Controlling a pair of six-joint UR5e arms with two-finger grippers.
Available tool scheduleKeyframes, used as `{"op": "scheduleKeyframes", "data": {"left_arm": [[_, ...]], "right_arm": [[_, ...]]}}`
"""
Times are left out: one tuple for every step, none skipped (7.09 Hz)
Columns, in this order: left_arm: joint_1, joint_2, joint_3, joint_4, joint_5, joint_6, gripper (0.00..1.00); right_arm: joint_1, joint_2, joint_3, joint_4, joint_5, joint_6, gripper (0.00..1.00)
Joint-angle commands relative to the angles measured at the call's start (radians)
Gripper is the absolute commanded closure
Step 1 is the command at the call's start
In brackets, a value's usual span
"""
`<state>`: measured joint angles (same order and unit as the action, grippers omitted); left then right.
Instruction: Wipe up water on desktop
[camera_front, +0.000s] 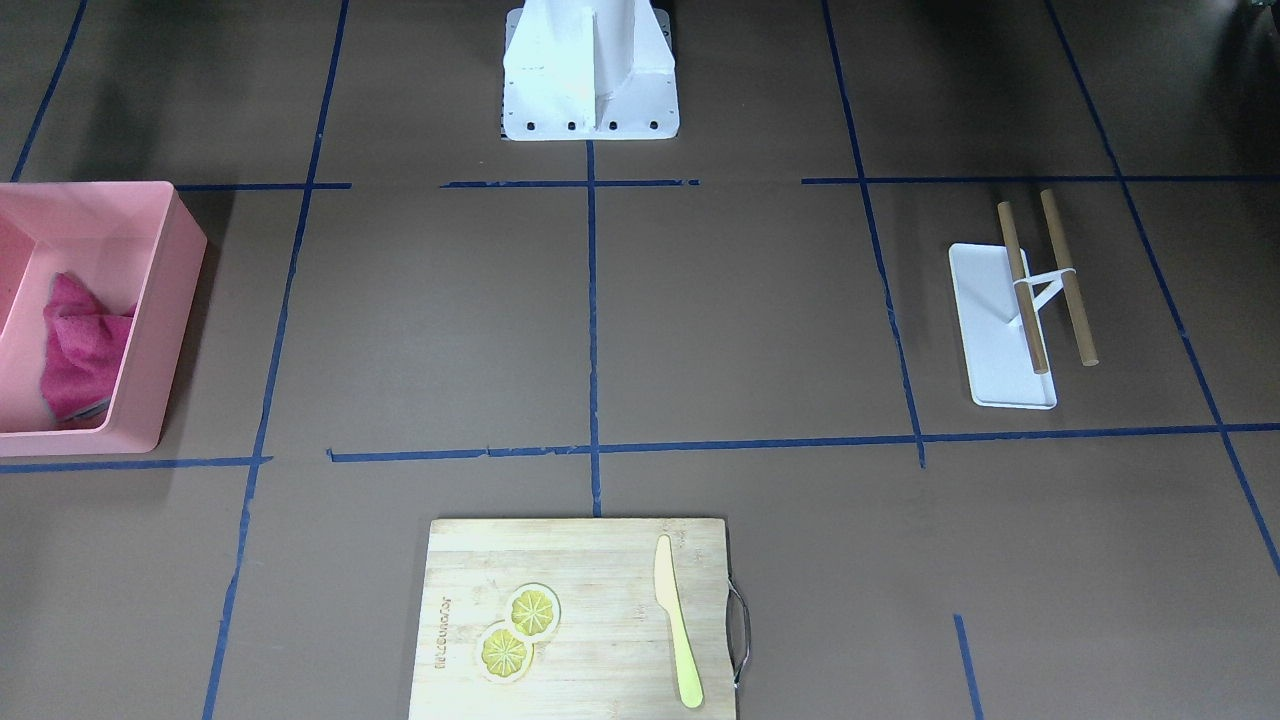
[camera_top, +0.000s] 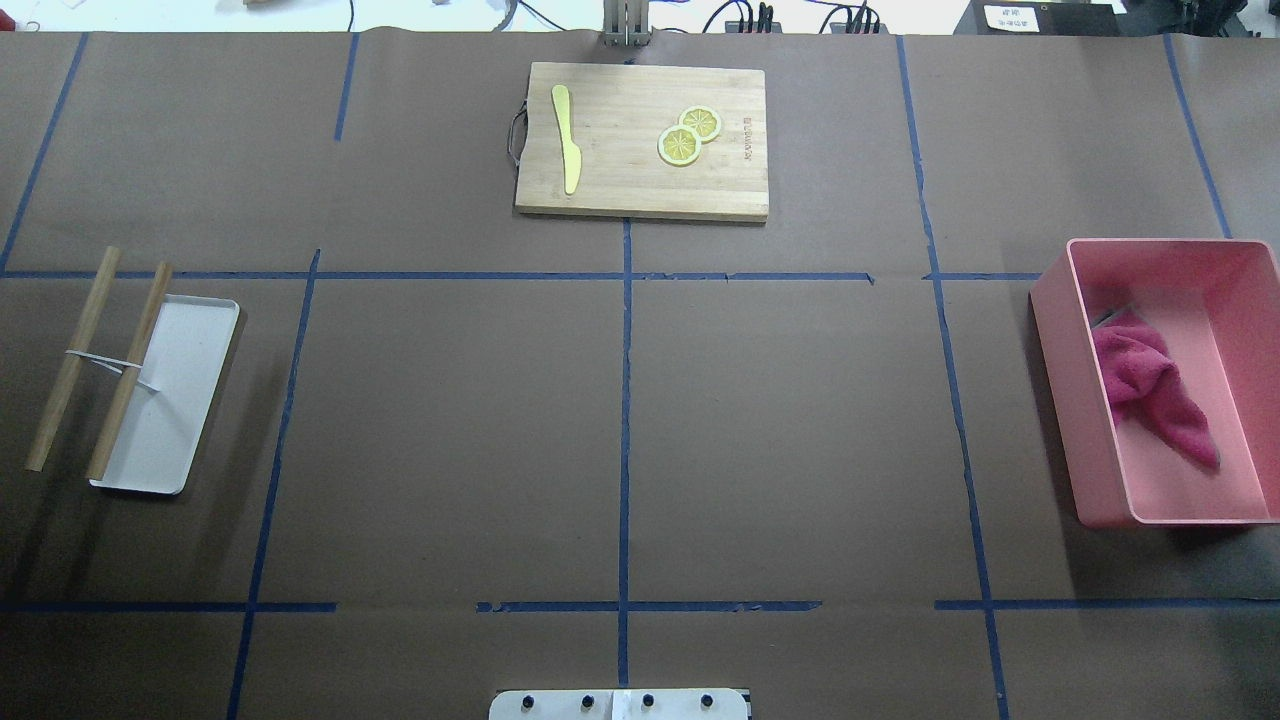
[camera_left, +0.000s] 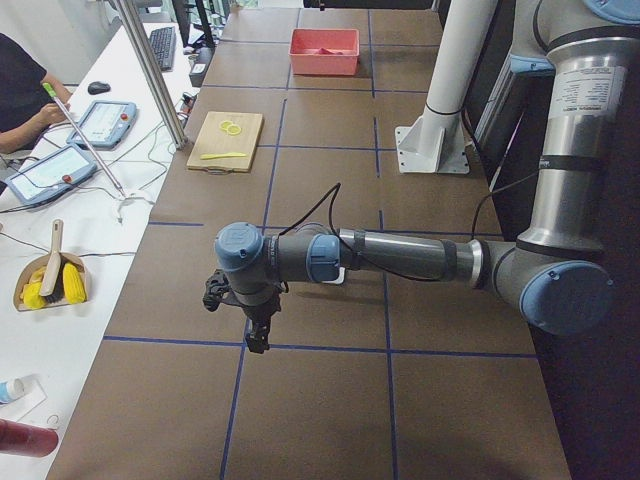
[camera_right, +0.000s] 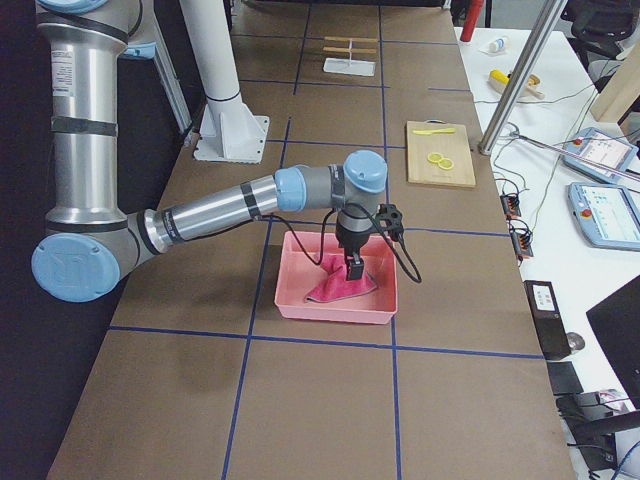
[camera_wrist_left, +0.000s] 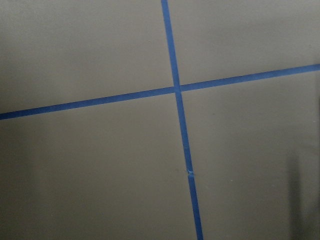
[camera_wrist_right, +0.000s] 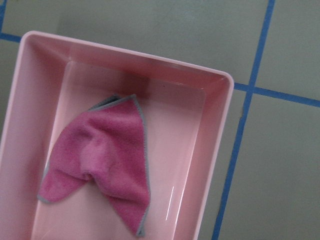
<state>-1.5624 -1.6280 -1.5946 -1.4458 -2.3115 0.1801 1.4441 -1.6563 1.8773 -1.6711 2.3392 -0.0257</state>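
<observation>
The dark-brown desktop (camera_top: 780, 420) with blue tape lines fills the overhead view; I see no water on it. A pink cloth (camera_top: 1145, 385) lies crumpled in a pink bin (camera_top: 1060, 330) at the right; the right wrist view looks down on the cloth (camera_wrist_right: 105, 165). My right gripper (camera_right: 355, 270) shows only in the exterior right view, hanging over the cloth in the bin; it is open. My left gripper (camera_left: 258, 338) shows only in the exterior left view, high above bare desktop by a tape line; it is open.
A bamboo cutting board (camera_top: 630, 180) with two lemon slices (camera_top: 688, 137) and a yellow knife (camera_top: 566, 135) lies at the far middle. A white tray (camera_top: 180, 400) with two banded wooden rods (camera_top: 100, 370) sits at the left. The robot base (camera_front: 590, 70) stands at the near edge.
</observation>
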Motion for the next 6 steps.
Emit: {"op": "scheduleKeyframes", "data": {"left_arm": [[-0.002, -0.006, 0.012, -0.013, -0.002, -0.004, 0.00], [-0.002, -0.006, 0.012, -0.013, -0.003, -0.004, 0.00], [-0.002, -0.004, 0.013, -0.015, -0.003, -0.002, 0.00], [-0.002, 0.000, 0.018, -0.015, -0.003, -0.002, 0.00], [-0.002, 0.008, 0.019, -0.015, -0.003, -0.001, 0.00], [-0.002, 0.010, 0.039, -0.015, -0.003, 0.001, 0.00]], "right_arm": [[0.111, -0.016, -0.134, 0.131, 0.041, -0.047, 0.00], [0.189, -0.016, -0.194, 0.131, 0.093, -0.081, 0.00], [0.218, -0.014, -0.216, 0.131, 0.110, -0.080, 0.00], [0.219, -0.016, -0.218, 0.131, 0.103, -0.076, 0.00], [0.219, -0.023, -0.233, 0.136, 0.101, -0.079, 0.00], [0.217, -0.022, -0.237, 0.136, 0.101, -0.077, 0.00]]}}
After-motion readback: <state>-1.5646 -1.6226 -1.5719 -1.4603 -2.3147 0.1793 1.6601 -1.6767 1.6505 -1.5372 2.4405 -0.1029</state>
